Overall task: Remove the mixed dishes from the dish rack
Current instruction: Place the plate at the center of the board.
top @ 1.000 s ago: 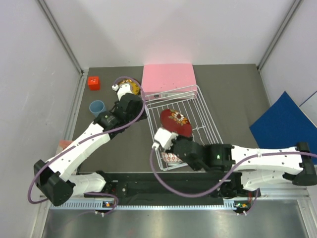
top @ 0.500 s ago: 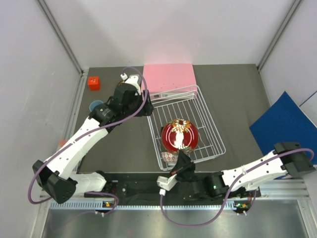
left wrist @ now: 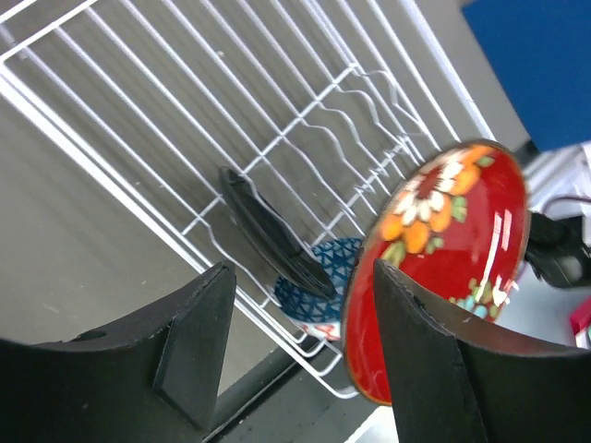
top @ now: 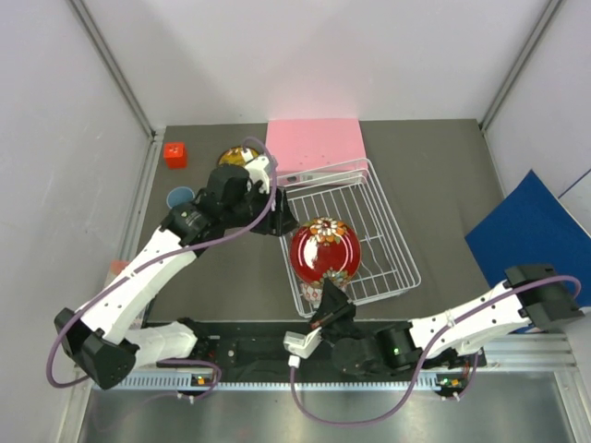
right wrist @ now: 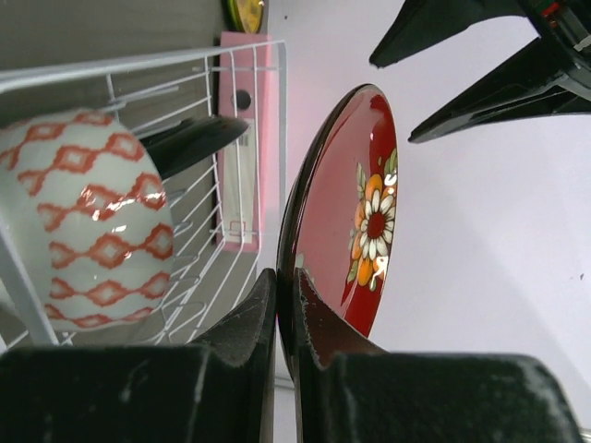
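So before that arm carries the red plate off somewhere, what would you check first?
1. Right gripper shut on the rim of the black-and-red plate: ok.
2. Plate's lower edge clear of the dish rack wires: cannot tell.
3. Left gripper out of the plate's way: not ok, it hangs open close beside it.
4. Small patterned bowl seated in the rack, apart from the plate: ok.
5. Bare table right of the rack for setting down: ok.

Red cube point(top: 174, 154) lies left of pink box point(top: 314, 144).
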